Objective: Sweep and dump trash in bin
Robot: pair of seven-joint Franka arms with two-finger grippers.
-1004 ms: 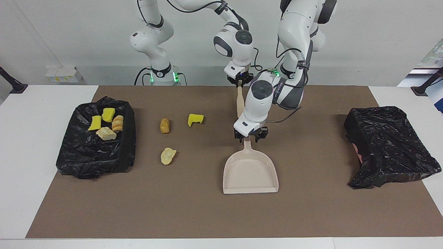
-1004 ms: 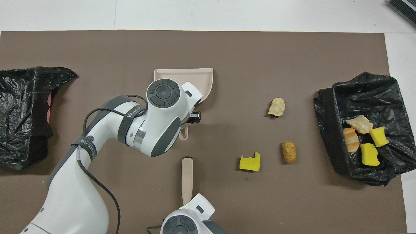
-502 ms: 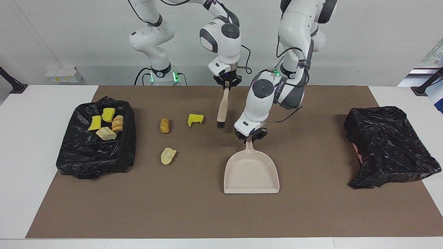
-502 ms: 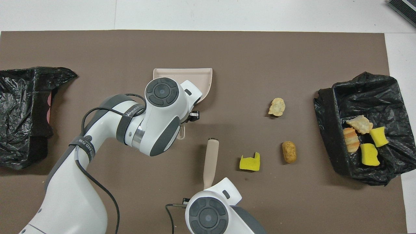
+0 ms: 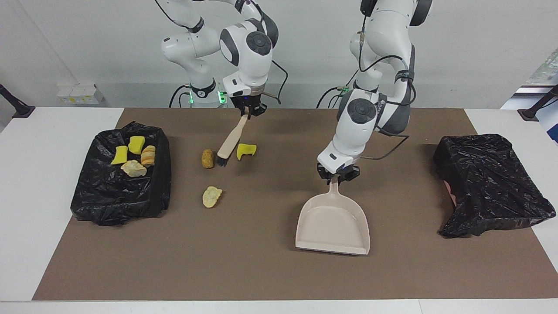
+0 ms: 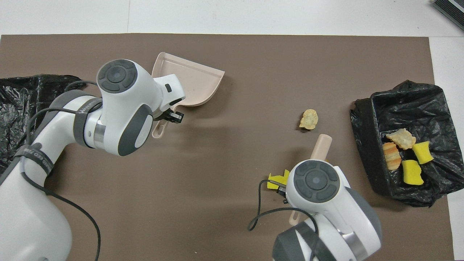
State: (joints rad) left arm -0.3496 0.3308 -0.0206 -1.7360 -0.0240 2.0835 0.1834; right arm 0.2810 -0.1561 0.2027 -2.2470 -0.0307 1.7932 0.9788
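Four trash pieces (image 5: 130, 155) in the bin (image 5: 91, 198); three (image 5: 212, 196) lie beside it.

2 white arms (image 5: 375, 39), grey joints, black cables, green base lights.

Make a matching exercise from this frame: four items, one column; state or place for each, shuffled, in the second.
Items:
1. brush
2. dustpan
3. yellow sponge chunk
4. bin with trash

States or places:
A. lined with a black bag, four pieces inside, at the right arm's end of the table
B. lying loose on the brown mat beside the brush's bristles
C. handle held by the right gripper, tilted, bristle end down by the brown lump
D. handle held by the left gripper, pan empty

Pairs: 1-C, 2-D, 3-B, 4-A
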